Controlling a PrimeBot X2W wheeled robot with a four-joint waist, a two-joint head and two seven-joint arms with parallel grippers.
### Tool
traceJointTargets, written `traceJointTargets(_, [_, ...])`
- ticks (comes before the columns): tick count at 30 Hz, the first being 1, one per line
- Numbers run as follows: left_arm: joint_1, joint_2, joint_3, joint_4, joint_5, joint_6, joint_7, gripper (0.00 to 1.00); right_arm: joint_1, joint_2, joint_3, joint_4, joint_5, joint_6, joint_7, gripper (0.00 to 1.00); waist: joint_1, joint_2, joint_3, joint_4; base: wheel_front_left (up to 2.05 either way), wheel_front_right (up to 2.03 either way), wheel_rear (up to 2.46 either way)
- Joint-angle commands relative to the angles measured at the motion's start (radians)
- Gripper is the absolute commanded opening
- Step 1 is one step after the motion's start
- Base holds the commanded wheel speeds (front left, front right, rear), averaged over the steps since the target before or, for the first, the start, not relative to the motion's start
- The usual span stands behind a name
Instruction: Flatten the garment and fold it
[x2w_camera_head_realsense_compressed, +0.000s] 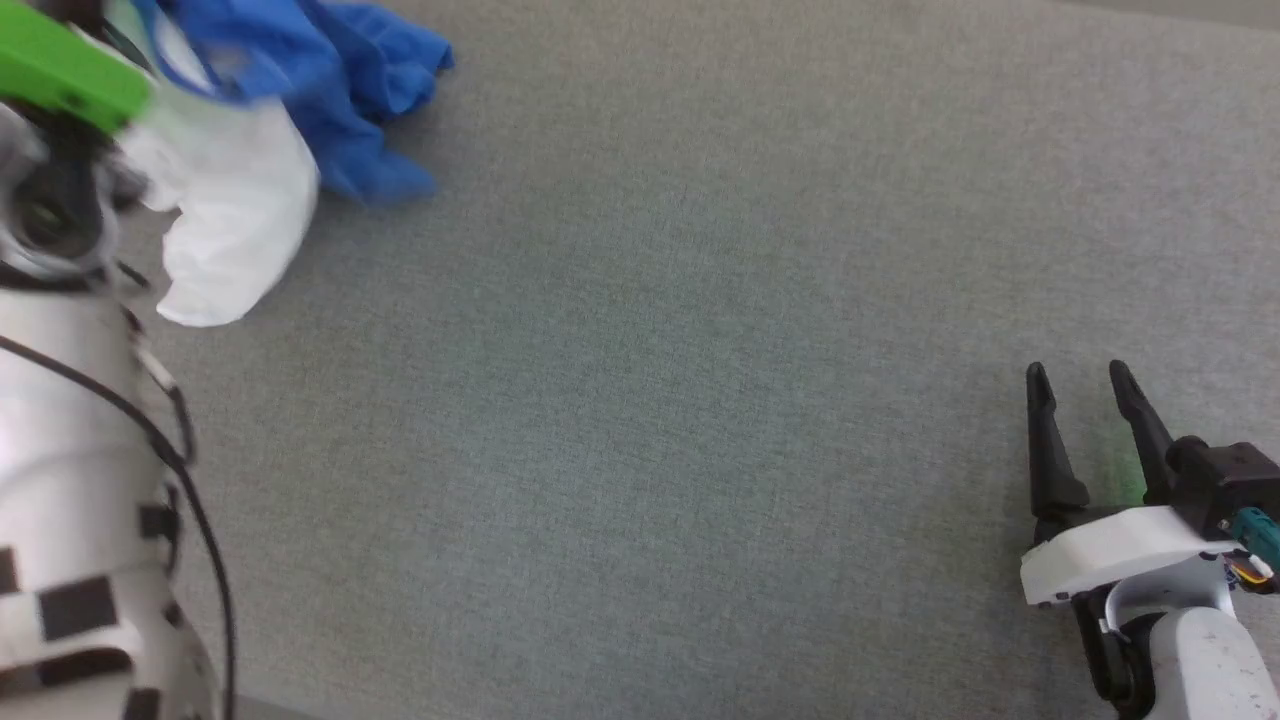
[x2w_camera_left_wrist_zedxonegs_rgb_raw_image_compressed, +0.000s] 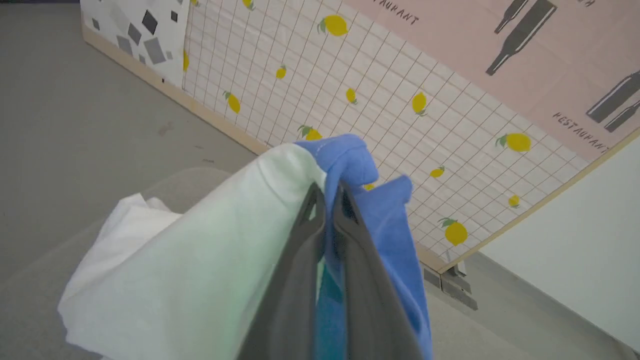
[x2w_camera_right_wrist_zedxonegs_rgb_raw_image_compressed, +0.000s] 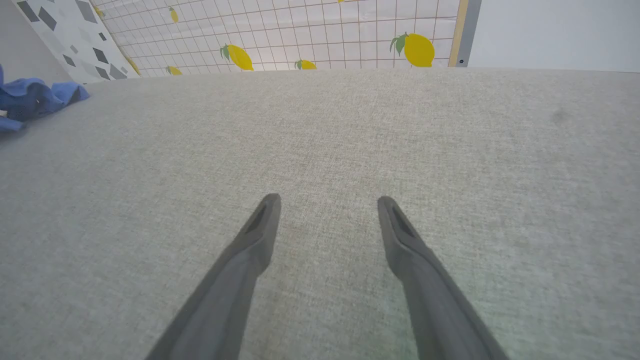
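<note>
- Soft white garment (x2w_camera_head_realsense_compressed: 250, 190) with bright blue sleeves, bunched at far left of the grey woven surface (x2w_camera_head_realsense_compressed: 700, 420); long axis unclear.
- left gripper (x2w_camera_left_wrist_zedxonegs_rgb_raw_image_compressed: 327, 192): jaws clamped on garment at the white/blue seam.
- right gripper (x2w_camera_head_realsense_compressed: 1080, 375): jaws spread, empty, well apart; garment lies to its left, so the left arm is nearer.

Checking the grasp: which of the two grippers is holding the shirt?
The left gripper, shut on the garment where white meets blue; the right gripper is open over the grey surface.
</note>
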Motion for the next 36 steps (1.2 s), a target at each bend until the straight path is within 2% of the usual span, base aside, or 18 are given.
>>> traceJointTargets(1, [-0.043, 0.015, -0.007, -0.022, 0.017, -0.012, -0.011, 0.0, -0.011, 0.0, 0.003, 0.01, 0.01, -0.002, -0.012, 1.0, -0.0001, 0.0, -0.038, -0.015, 0.0, 0.0, 0.0])
traceJointTargets(5, [-0.146, 0.052, -0.06, -0.07, 0.062, -0.035, -0.001, 0.0, -0.006, 0.0, 0.006, 0.052, 0.03, -0.002, -0.032, 1.0, -0.0001, 0.0, -0.088, -0.042, 0.0, 0.0, 0.0])
traceJointTargets(12, [-0.334, 0.063, -0.155, -0.1, 0.124, -0.063, -0.004, 0.0, -0.009, 0.0, 0.037, 0.136, 0.073, -0.002, -0.07, 1.0, -0.0001, 0.0, -0.168, -0.127, 0.0, 0.0, 0.0])
traceJointTargets(17, [-0.441, 0.023, -0.216, -0.083, 0.114, -0.084, 0.005, 0.0, -0.005, 0.0, 0.059, 0.202, 0.107, -0.002, -0.095, 1.0, -0.0001, 0.0, -0.217, -0.208, 0.0, 0.0, 0.0])
traceJointTargets(22, [-0.479, -0.034, -0.264, -0.051, 0.08, -0.096, 0.021, 0.0, -0.002, 0.0, 0.068, 0.247, 0.119, -0.002, -0.108, 1.0, -0.0001, 0.0, -0.247, -0.278, 0.0, 0.0, 0.0])
traceJointTargets(28, [-0.38, -0.088, -0.346, 0.012, 0.049, -0.107, 0.061, 0.0, 0.006, 0.0, 0.048, 0.27, 0.12, -0.002, -0.114, 1.0, -0.0001, 0.0, -0.271, -0.331, 0.0, 0.0, 0.0])
traceJointTargets(36, [-0.044, -0.167, -0.514, 0.08, -0.013, -0.114, 0.139, 0.0, 0.044, 0.0, -0.002, 0.271, 0.103, -0.002, -0.115, 1.0, -0.0001, 0.0, -0.293, -0.324, 0.0, 0.0, 0.0])
